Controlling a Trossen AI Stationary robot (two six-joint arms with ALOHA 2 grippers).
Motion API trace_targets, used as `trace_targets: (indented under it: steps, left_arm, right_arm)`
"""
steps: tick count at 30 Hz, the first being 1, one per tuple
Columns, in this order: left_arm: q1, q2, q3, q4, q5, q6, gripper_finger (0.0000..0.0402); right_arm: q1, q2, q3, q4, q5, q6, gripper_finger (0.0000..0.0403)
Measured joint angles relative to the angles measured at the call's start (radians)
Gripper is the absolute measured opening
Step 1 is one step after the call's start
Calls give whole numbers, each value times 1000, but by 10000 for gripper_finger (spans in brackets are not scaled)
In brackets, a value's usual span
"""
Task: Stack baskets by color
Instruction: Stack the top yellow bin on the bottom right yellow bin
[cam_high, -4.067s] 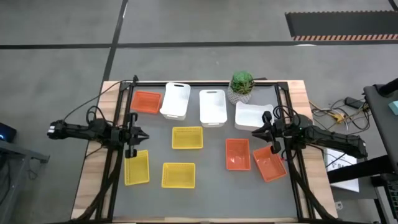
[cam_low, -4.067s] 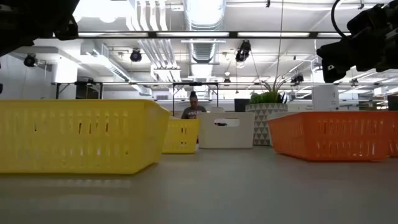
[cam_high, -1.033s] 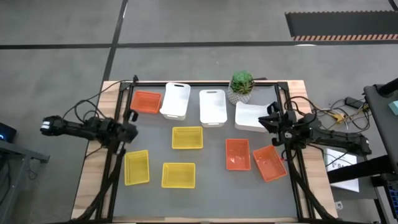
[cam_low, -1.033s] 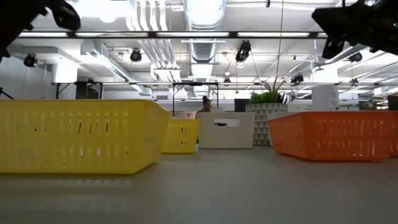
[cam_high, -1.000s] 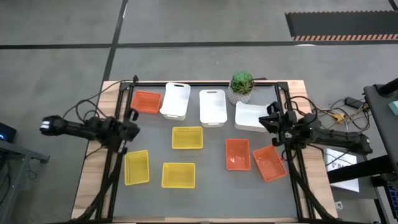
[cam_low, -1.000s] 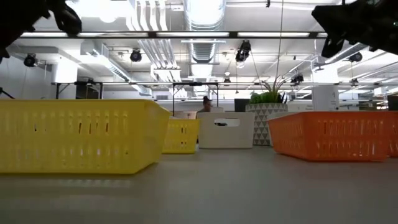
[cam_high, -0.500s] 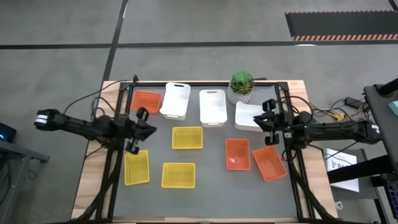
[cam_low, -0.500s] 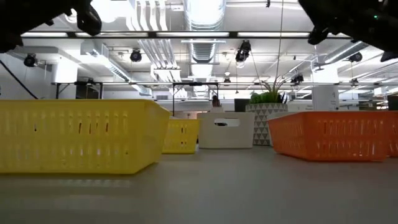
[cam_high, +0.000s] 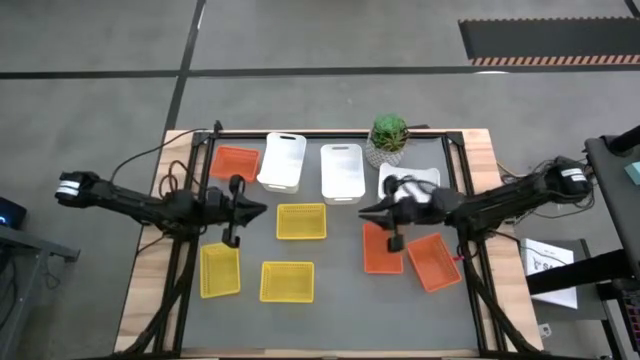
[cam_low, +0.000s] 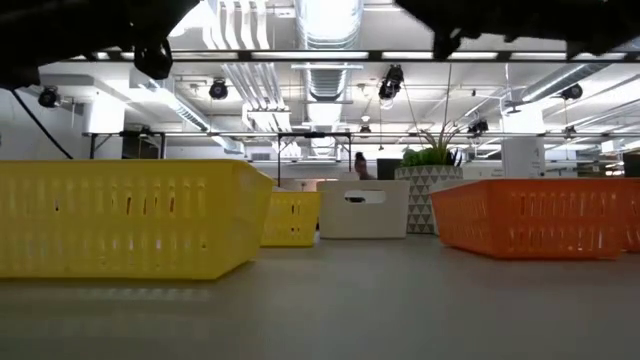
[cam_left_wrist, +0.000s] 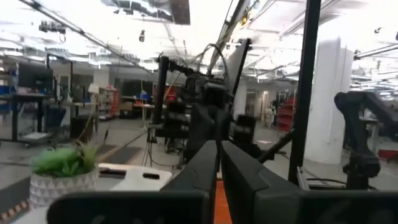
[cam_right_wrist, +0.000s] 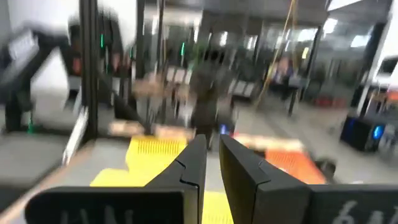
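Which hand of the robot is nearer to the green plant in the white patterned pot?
The right hand: it is just in front of the green plant in the white patterned pot. The left hand is far off, toward the left side.

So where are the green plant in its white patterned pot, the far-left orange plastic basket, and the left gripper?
green plant (cam_high: 390, 130), high view, leafy top.
orange plastic basket (cam_high: 235, 163), high view, its floor.
left gripper (cam_high: 262, 208), high view, fingertips.
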Motion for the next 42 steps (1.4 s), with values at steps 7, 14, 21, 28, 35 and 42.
trace_targets:
  steps: [7,14,21,28,35,42]
  left_arm:
    - [0,-92,0,2,0,8,6]
    - [0,-171,-5,22,16,48,6]
    - [-1,-213,-36,19,104,-52,6]
    - [-2,-257,-37,20,166,-57,6]
    - [-1,-292,-37,25,174,-54,6]
    - [-1,-320,-37,22,174,-36,6]
  right_arm:
    - [41,109,328,-529,1,37,38]
    - [51,272,598,-832,40,29,38]
    - [46,463,802,-970,50,85,43]
    - [42,647,999,-1184,52,134,115]
    - [15,779,1070,-1235,78,140,194]
    - [-33,878,1078,-1237,77,166,209]
